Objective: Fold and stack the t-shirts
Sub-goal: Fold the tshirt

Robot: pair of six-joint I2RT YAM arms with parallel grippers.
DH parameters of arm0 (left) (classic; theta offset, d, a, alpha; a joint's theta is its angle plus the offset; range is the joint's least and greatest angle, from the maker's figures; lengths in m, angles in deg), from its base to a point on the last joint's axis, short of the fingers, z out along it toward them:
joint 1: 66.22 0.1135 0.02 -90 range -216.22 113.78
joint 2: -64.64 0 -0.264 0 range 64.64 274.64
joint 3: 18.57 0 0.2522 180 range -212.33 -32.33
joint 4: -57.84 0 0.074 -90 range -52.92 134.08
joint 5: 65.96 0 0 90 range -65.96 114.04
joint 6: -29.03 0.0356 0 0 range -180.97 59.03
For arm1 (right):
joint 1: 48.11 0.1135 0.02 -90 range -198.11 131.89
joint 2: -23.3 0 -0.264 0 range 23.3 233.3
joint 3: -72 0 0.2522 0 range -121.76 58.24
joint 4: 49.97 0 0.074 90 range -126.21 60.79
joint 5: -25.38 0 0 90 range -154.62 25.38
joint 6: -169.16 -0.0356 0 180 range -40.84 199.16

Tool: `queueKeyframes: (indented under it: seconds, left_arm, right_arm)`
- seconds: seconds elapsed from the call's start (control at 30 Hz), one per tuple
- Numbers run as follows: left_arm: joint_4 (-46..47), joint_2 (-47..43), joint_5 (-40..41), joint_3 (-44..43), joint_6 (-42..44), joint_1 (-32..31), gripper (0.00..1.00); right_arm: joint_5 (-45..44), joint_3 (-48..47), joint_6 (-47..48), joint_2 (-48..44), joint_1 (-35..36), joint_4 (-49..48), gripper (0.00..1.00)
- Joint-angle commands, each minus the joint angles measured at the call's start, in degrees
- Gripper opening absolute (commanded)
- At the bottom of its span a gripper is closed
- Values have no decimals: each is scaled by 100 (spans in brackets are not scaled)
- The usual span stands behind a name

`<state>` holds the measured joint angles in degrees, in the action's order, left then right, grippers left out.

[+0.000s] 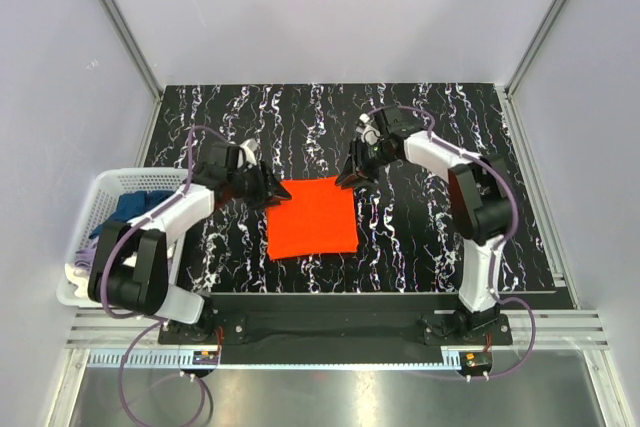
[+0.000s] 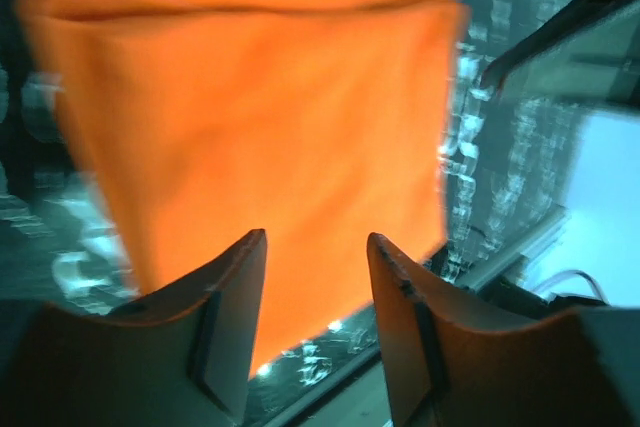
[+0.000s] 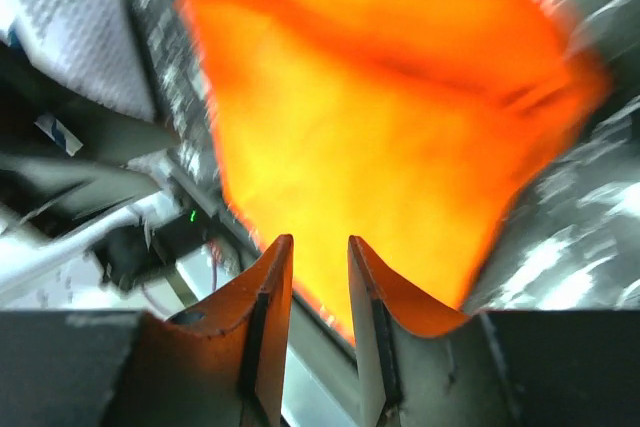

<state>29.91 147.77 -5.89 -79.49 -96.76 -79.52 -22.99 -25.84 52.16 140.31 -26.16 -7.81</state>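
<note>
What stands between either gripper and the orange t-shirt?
Nothing visible. The left gripper and right gripper hang open right at the two far corners of the folded orange t-shirt, with no other object between.

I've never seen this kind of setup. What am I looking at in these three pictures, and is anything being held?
Two robot arms are bolted at the near edge of a black marbled table. The wide picture looks down from above; the other two come from cameras on each wrist, looking past that arm's fingers. A folded orange t-shirt lies in the middle. The left pincer and right pincer sit at its far corners, fingers apart, gripping nothing. A white basket at the left holds more shirts.
</note>
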Motion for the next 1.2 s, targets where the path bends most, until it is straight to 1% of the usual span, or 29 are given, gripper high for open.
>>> queueKeyframes:
  seconds: [0.0, 0.03, 0.07, 0.1, 0.13, 0.17, 0.2, 0.23, 0.27, 0.3, 0.37, 0.4, 0.47, 0.53, 0.57, 0.63, 0.67, 0.7, 0.73, 0.77, 0.8, 0.87, 0.9, 0.93, 0.97, 1.03, 1.07, 1.1, 1.17]
  left_arm:
    - [1054, 27, -530, 312, -647, -321, 47]
    - [1414, 106, -618, 338, -770, -401, 46]
    - [1739, 376, -671, 356, -1067, -532, 45]
    - [2004, 536, -741, 356, -1218, -585, 44]
    - [2511, 746, -838, 330, -1350, -621, 43]
    - [2690, 922, -847, 312, -1517, -682, 42]
    - [2831, 1298, -865, 278, -1562, -691, 39]
    - [3041, 1467, -865, 234, -1589, -691, 37]
    - [3052, 1626, -804, 155, -1537, -683, 36]
    - [2782, 1932, -699, 85, -1458, -665, 35]
    - [2517, 2206, -496, -117, -1160, -613, 34]
    - [2438, 2312, -513, -171, -1071, -604, 33]
    - [2104, 2401, -435, -302, -747, -612, 33]
    - [1771, 2174, -417, -426, -588, -621, 35]
    - [1665, 2042, -426, -443, -543, -630, 38]
    - [1436, 1612, -391, -347, -464, -647, 41]
    - [1296, 1070, -356, -286, -412, -691, 44]
    - [1190, 812, -338, -216, -385, -709, 45]
    - [1041, 575, -329, -67, -385, -735, 46]
    - [1005, 120, -355, 56, -446, -779, 48]
    - [1074, -32, -399, 188, -516, -805, 48]
    - [1180, -270, -575, 697, -744, -815, 47]
    - [1224, -463, -558, 873, -797, -815, 46]
    - [1328, -526, -436, 1292, -824, -806, 46]
    - [1356, -561, -365, 1462, -894, -788, 45]
    - [1715, -509, -329, 1997, -991, -718, 43]
    - [1882, -430, -320, 2156, -1043, -709, 43]
    - [2109, -221, -277, 2254, -1044, -709, 43]
    - [2225, 61, -224, 2429, -913, -630, 42]
  right_arm:
    - [328, 774, -14, -644, 467, -96, 34]
    - [494, 1022, -303, -766, 607, -629, 33]
    - [583, 1268, -453, -802, 634, -921, 30]
    - [662, 1662, -585, -803, 669, -1159, 23]
    - [802, 1849, -795, -768, 670, -1579, 11]
    - [899, 2033, -911, -741, 670, -1844, 3]
    - [969, 2383, -981, -698, 670, -2073, 0]
    - [1031, 2517, -939, -636, 670, -2311, 0]
    - [1014, 2623, -877, -514, 652, -2348, 0]
    - [910, 2850, -781, -452, 635, -2348, 0]
    - [830, 3106, -640, -276, 512, -2480, 0]
    - [838, 3273, -622, -223, 468, -2541, 0]
    - [734, 3301, -473, -310, 468, -2446, 0]
    - [584, 3240, -394, -668, 485, -2209, 0]
    - [575, 3170, -350, -775, 485, -2077, 0]
    - [540, 2810, -210, -1064, 511, -1560, 0]
    - [539, 2687, -183, -1145, 529, -1401, 0]
    - [548, 2416, -148, -1206, 555, -1242, 0]
    - [635, 2300, -130, -1242, 608, -1006, 0]
    - [680, 2099, -173, -1251, 643, -960, 0]
    - [732, 2045, -252, -1234, 704, -994, 0]
    - [1013, 1983, -638, -1041, 897, -1389, 0]
    - [1101, 1922, -779, -944, 968, -1555, 0]
    - [1180, 1895, -971, -708, 1134, -1809, 0]
    - [1190, 1825, -1052, -584, 1205, -1890, 0]
    - [1199, 1842, -1227, -295, 1346, -2214, 0]
    - [1199, 1990, -1315, -215, 1355, -2364, 0]
    - [1286, 2104, -1525, -127, 1355, -2775, 0]
    - [1322, 2333, -1527, 111, 1346, -3024, 0]
